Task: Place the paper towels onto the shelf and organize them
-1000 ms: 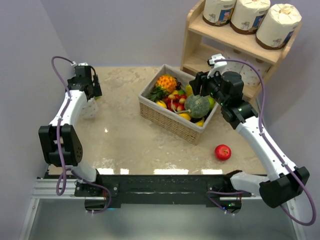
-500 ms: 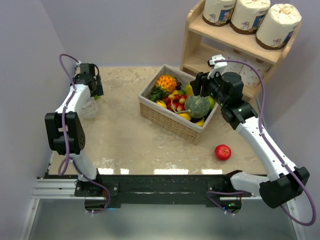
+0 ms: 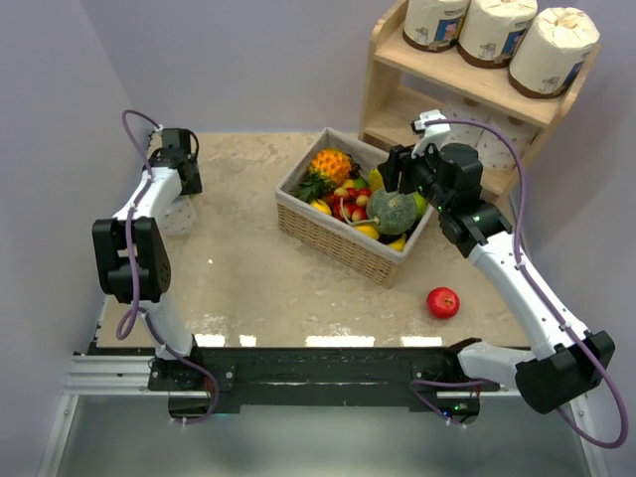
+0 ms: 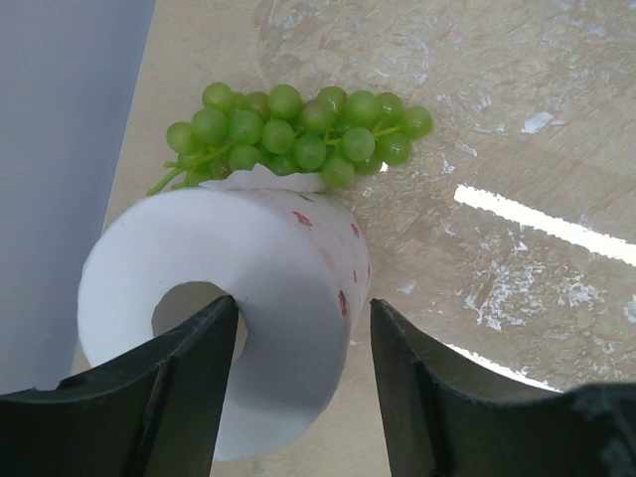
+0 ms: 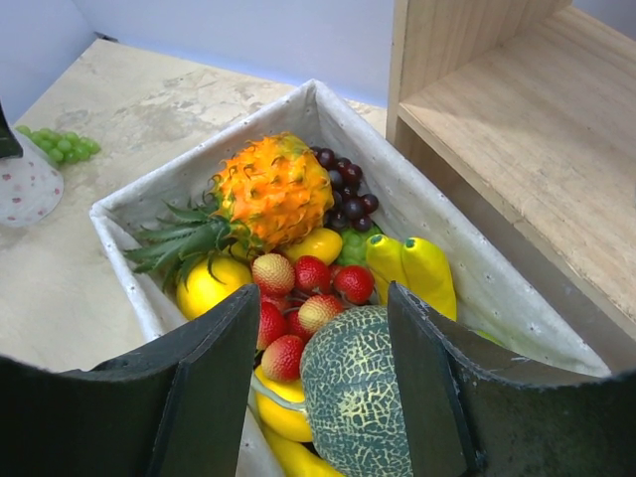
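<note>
A bare white paper towel roll (image 4: 248,268) with pink dots stands on its end at the table's far left, also seen from above (image 3: 177,217) and in the right wrist view (image 5: 25,184). My left gripper (image 4: 303,303) has closed in on it. One fingertip (image 4: 214,328) sits at the core hole's rim and the other touches the outer side. My right gripper (image 5: 323,298) hangs open over the basket, holding nothing. The wooden shelf (image 3: 383,70) at back right carries three wrapped rolls (image 3: 494,30) on top. White rolls (image 3: 497,139) on its lower tier are partly hidden by my right arm.
Green grapes (image 4: 298,129) lie just beyond the roll, by the left wall. A wicker basket (image 3: 338,238) of fruit, with a pineapple and a melon (image 5: 358,397), stands mid-table next to the shelf. A red apple (image 3: 443,302) rests in front of the basket's right end.
The left arm has drawn in over the roll and its jaws have narrowed onto it. The right arm has hardly moved.
</note>
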Robot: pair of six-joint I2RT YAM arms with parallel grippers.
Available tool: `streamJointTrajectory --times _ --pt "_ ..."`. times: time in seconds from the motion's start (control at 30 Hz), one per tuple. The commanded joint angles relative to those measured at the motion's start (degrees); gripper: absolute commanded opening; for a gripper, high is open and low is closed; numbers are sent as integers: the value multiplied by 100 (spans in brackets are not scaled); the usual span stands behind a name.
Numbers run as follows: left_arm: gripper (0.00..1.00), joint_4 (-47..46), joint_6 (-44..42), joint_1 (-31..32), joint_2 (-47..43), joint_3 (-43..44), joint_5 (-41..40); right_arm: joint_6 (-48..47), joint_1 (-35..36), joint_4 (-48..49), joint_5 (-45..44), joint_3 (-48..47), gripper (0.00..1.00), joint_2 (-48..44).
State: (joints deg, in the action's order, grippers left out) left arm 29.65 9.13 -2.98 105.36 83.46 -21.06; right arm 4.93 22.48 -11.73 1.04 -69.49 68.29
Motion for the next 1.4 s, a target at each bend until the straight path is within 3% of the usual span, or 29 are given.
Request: streamJointTrajectory --times 0.0,0.37,0.6,0.77,0.93,1.2,1.37 --pt "55 -91 -60 0 -182 100 84 -45 20 39 19 -231 58 18" --pt "45 278 98 70 -1077 -426 260 -36 20 -110 -34 -354 59 -123" --pt "45 480 160 254 -2010 -1225 1145 -9 20 -216 -25 -398 60 -193" --pt "46 1007 125 939 -2397 -1446 1236 87 28 -251 -25 -390 60 -194" --pt "46 1631 212 1783 -2704 -1684 770 122 20 -339 -95 -398 60 -176" --pt "46 1290 687 2468 -3505 -2062 1823 333 37 -436 -69 -451 60 -62" --pt "62 797 670 2496 -3523 -2334 2807 404 142 -637 -7 -521 60 61"
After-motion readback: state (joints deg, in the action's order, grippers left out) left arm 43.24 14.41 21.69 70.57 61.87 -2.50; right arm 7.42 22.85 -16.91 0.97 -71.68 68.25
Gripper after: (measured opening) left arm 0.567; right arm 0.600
